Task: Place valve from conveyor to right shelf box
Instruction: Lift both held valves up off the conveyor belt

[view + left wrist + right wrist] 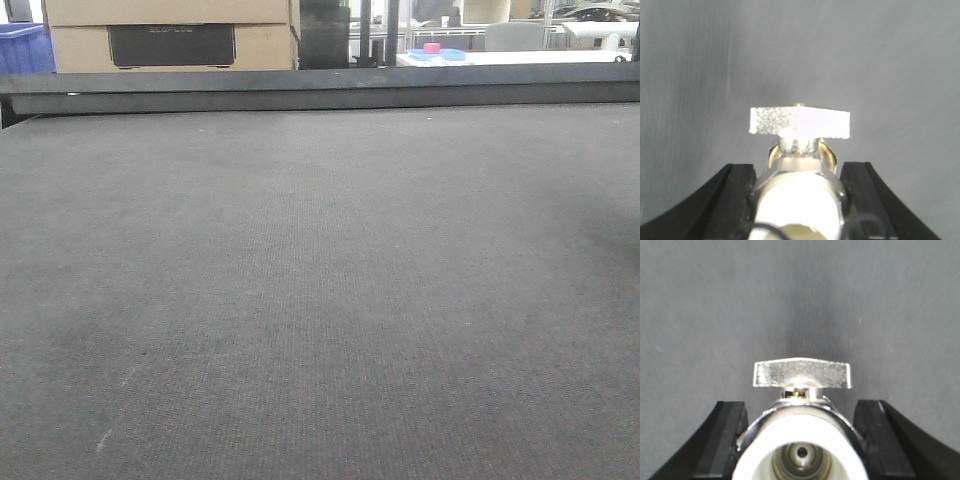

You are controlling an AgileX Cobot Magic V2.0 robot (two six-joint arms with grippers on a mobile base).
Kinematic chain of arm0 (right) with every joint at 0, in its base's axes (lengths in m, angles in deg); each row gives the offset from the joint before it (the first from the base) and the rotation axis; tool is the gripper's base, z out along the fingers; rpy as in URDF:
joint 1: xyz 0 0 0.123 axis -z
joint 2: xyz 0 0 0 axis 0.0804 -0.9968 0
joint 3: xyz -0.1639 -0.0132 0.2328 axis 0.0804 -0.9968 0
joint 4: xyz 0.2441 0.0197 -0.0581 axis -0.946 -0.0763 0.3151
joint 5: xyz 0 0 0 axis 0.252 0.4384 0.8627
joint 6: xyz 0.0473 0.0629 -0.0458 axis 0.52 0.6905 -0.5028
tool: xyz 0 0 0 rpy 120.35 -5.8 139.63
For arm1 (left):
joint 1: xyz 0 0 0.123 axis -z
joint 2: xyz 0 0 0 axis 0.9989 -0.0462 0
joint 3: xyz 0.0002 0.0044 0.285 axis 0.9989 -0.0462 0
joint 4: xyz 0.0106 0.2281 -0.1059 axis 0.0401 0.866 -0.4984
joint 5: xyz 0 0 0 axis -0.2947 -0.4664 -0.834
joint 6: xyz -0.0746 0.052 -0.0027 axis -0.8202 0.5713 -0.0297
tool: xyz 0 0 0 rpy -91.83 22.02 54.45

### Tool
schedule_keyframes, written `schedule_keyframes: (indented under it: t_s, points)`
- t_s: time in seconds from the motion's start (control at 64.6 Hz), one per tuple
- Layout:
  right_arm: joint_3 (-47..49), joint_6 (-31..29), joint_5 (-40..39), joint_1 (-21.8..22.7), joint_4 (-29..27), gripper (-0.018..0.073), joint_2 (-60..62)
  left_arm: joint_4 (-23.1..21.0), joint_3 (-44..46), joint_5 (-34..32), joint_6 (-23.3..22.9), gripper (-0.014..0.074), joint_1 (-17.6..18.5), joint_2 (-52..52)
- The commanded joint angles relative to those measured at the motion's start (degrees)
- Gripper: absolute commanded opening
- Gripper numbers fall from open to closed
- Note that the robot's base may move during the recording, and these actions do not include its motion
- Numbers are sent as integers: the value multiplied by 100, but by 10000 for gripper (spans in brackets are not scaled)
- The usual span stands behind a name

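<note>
Left claw (800, 167) clamps a chrome valve (800, 122) with a flat, grainy butterfly handle, at 6 o'clock in its view. Right claw (800, 404) grips a second valve (801, 374) likewise. The woven grey conveyor (320, 300) stretches wide and flat to its dark rail (320, 90) at 12 o'clock.

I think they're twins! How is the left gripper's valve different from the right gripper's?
The left valve has a grainy, skewed handle; the right valve has a grainy, straight one. The right valve shows a hole in its open end; the left valve looks washed-out white there. Both are silvery, held between black fingers.
</note>
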Motion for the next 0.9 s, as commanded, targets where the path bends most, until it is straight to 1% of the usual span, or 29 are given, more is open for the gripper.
schedule_keyframes:
  t_s: [0.0,0.108,0.155,0.263,0.356,0.449,0.542,0.712,0.882]
  points:
    - [-11,-171,-523,-5,62,-162,281,-201,-1,-490,0,-111,-23,623]
    - [-232,-354,-992,-5,62,-162,542,-201,-220,-1041,0,-111,-23,1164]
    - [-350,-412,-1205,-5,62,-162,654,-201,-361,-1375,109,-111,-23,1470]
    - [-643,-421,-1556,-5,62,-162,953,-201,-801,-1959,151,-111,-23,2144]
    - [-942,-456,-2011,-5,62,-162,1362,-201,-1258,-2277,151,-111,-23,2815]
    - [-1223,-456,-2471,-5,62,-162,1739,-201,-1646,-2448,151,-111,-23,3291]
    - [-1491,-456,-2695,-5,62,-162,2057,-216,-2008,-2621,151,-111,-23,3794]
    - [-1919,-456,-2709,-5,62,-162,2623,-216,-2569,-2670,151,-111,-23,4565]
    - [-2127,-456,-2709,-5,62,-162,3023,-206,-3114,-2682,151,-111,-23,4973]
